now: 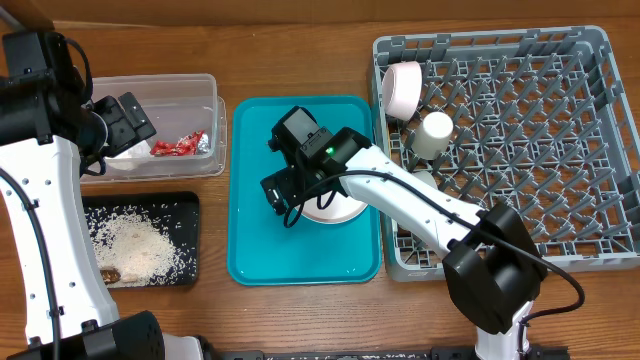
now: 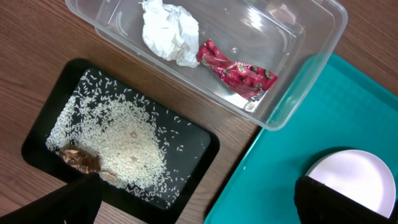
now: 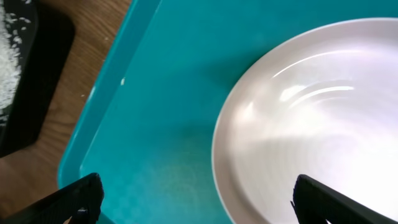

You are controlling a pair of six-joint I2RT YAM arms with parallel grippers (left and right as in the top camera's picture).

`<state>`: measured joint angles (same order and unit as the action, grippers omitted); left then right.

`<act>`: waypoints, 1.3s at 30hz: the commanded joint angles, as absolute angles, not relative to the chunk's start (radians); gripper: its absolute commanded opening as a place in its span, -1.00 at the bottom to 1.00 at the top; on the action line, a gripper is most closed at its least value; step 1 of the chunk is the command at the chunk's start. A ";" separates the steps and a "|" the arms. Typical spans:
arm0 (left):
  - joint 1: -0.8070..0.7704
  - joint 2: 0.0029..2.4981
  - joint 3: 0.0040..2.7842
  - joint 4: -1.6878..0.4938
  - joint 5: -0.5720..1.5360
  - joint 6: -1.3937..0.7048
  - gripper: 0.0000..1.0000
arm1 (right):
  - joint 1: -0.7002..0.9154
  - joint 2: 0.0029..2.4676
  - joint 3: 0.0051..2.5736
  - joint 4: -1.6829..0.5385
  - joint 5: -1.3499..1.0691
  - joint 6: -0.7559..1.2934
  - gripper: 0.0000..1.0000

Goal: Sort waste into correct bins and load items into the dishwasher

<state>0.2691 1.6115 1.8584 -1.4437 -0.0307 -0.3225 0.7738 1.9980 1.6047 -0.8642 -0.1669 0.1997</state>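
**Both tools released; one plate lies on the teal tray**

The left tool (image 2: 196, 186) is released. Its two fingers (image 2: 68, 202) stand wide apart with nothing between them. It hangs tilted toward the spot where the black tray (image 2: 37, 143), the tub (image 2: 311, 37) and the teal tray (image 2: 292, 149) come near one another. The black tray lies below it, toward the finger at the left of its wrist view. Rice (image 2: 124, 146) is spread over that tray's floor, and a small brown scrap (image 2: 81, 158) sits close to that finger. The clear tub stands ahead of the tool. In it the crumpled napkin (image 2: 166, 31) and the red wrapper (image 2: 239, 73) lie touching, side by side.

The right tool (image 3: 196, 186) is also released, with its fingers far apart and gripping nothing. It hovers low over the teal tray. A plate (image 3: 311, 124) lies flat on that tray beneath the tool, mostly toward the finger at the right of its wrist view, and the plate's rim curves through the gap between the fingers. I cannot tell whether either finger touches the plate. Beyond the other finger are the teal tray's edge, a strip of bare surface (image 3: 93, 50) and a corner of the black tray.

In the overhead view the rack (image 1: 520, 150) sits behind the right tool, just beside the teal tray. The rack corner nearest the tool holds a pink dish (image 1: 400, 88) standing on edge and a white cup (image 1: 435, 135).
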 commanded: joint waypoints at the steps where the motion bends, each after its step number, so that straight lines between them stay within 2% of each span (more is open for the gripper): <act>1: 0.269 1.617 1.859 -1.443 -0.027 -0.337 1.00 | 0.772 1.979 1.624 -0.854 -0.131 0.181 0.99; 5: 0.269 1.617 1.859 -1.443 -0.027 -0.337 1.00 | 0.767 1.980 1.623 -0.842 -0.051 0.174 1.00; 7: 0.269 1.617 1.859 -1.443 -0.027 -0.337 0.99 | 0.756 1.980 1.623 -0.839 -0.002 0.175 0.87; 8: 0.269 1.617 1.859 -1.441 -0.026 -0.337 1.00 | 0.750 1.980 1.623 -0.839 0.010 0.175 0.75; 9: 0.269 1.617 1.859 -1.439 -0.028 -0.337 1.00 | 0.743 1.980 1.623 -0.838 0.012 0.175 0.61; 10: 0.269 1.617 1.859 -1.439 -0.027 -0.337 1.00 | 0.737 1.981 1.623 -0.835 0.010 0.175 0.36; 11: 0.268 1.617 1.859 -1.439 -0.027 -0.337 1.00 | 0.731 1.982 1.623 -0.832 0.010 0.175 0.01; 14: 0.268 1.617 1.859 -1.439 -0.027 -0.337 1.00 | 0.728 1.989 1.623 -0.818 0.010 0.184 -0.81; 15: 0.268 1.617 1.859 -1.439 -0.027 -0.337 1.00 | 0.728 1.996 1.623 -0.811 0.010 0.188 -0.92; 27: 0.268 1.617 1.859 -1.439 -0.027 -0.337 1.00 | 0.732 2.144 1.596 -0.746 -0.003 0.293 -0.91; 36: 0.268 1.617 1.859 -1.439 -0.027 -0.337 1.00 | 0.746 2.157 1.595 -0.735 -0.322 0.293 -0.87; 39: 0.268 1.617 1.859 -1.439 -0.027 -0.337 1.00 | 0.762 2.157 1.595 -0.736 -0.429 0.293 -0.78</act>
